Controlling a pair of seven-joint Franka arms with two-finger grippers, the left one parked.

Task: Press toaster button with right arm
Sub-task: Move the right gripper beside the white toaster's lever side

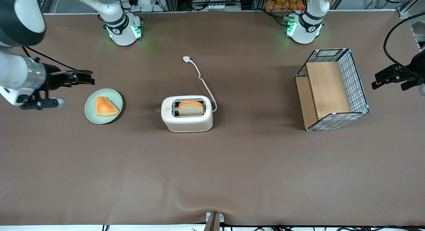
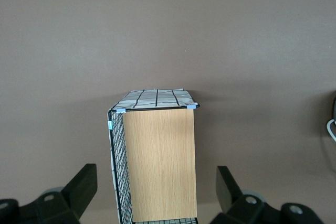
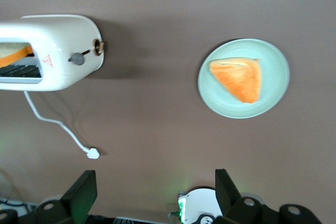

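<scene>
The right arm's hand (image 1: pixel 87 78) hangs above the worktop (image 1: pixel 212 171) at the working arm's end, fingers spread wide and holding nothing, high up and off to the side of a green plate (image 1: pixel 89 114) carrying an orange pastry (image 1: pixel 106 106). Mid-worktop stands the toaster (image 1: pixel 187 121), a bread slice (image 1: pixel 190 108) upright in one slot. The button (image 3: pixel 77 59) juts from the narrow end facing the plate, untouched and well apart from the hand. The press appears not yet begun; the whole approach remains. A wire basket (image 1: pixel 357 78) sits toward the parked arm's end.
</scene>
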